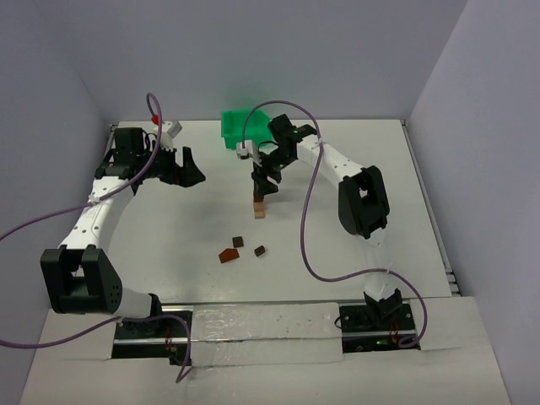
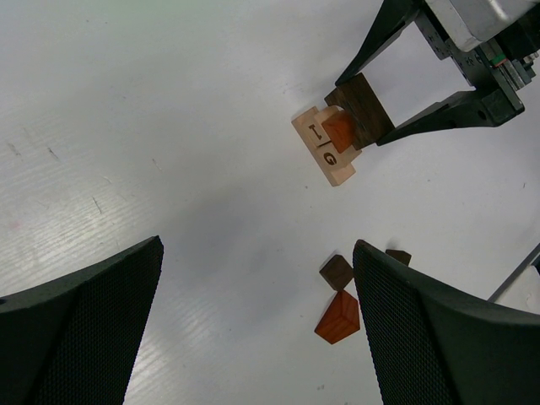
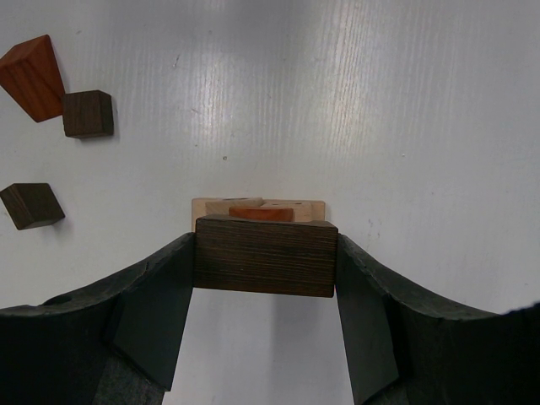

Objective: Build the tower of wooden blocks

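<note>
Holding: right gripper point(image 1: 262, 189) clamps dark block point(image 3: 266, 255) over tower point(image 2: 326, 150).
Left gripper point(image 1: 191, 169): wide, empty.
Loose: wedge point(image 1: 228, 254), cubes point(image 1: 260, 250) near tower.
Bin point(image 1: 236, 126): behind.
Table point(image 1: 363, 261): white.

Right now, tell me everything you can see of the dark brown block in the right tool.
The dark brown block is a rectangular wooden piece with fine, straight grain and crisp edges. It sits level, long side across, clamped at both ends between the black fingers of the right tool. It is directly over the orange block, which sits on the tan base block. Whether it rests on the orange one or hangs just above it, I cannot tell.
</note>
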Controlling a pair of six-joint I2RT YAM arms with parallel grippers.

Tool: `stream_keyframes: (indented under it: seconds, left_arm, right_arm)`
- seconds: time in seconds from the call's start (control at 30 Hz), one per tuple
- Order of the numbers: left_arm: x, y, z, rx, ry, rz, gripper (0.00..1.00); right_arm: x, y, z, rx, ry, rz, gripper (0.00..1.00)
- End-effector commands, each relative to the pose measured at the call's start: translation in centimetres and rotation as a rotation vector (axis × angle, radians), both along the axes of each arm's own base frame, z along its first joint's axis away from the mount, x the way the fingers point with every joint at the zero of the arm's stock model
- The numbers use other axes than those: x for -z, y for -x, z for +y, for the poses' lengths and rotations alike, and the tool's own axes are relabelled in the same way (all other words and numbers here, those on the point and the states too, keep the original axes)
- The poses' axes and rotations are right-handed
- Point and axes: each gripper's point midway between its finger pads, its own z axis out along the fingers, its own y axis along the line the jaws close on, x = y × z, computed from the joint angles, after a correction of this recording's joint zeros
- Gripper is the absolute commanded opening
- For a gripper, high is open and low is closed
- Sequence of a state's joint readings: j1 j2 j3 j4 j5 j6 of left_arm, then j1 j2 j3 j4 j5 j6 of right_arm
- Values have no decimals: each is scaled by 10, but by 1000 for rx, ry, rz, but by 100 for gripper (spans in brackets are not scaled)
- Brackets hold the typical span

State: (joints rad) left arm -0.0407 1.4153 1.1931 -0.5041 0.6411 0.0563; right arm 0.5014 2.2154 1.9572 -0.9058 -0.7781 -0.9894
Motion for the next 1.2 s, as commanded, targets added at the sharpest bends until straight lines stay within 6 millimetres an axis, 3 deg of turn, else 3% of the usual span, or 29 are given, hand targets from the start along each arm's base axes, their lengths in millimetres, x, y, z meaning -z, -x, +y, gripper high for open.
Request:
stream_keyframes:
  seconds: [0.0, 1.17]
  left_arm:
    - [-21, -9, -7, 30, 16, -64, 99]
    - [-20, -8, -9, 36, 10, -67, 99]
  right_arm:
    - [-2, -1, 3, -18, -29, 3, 24]
    - [10, 14, 5, -52, 11, 7, 30]
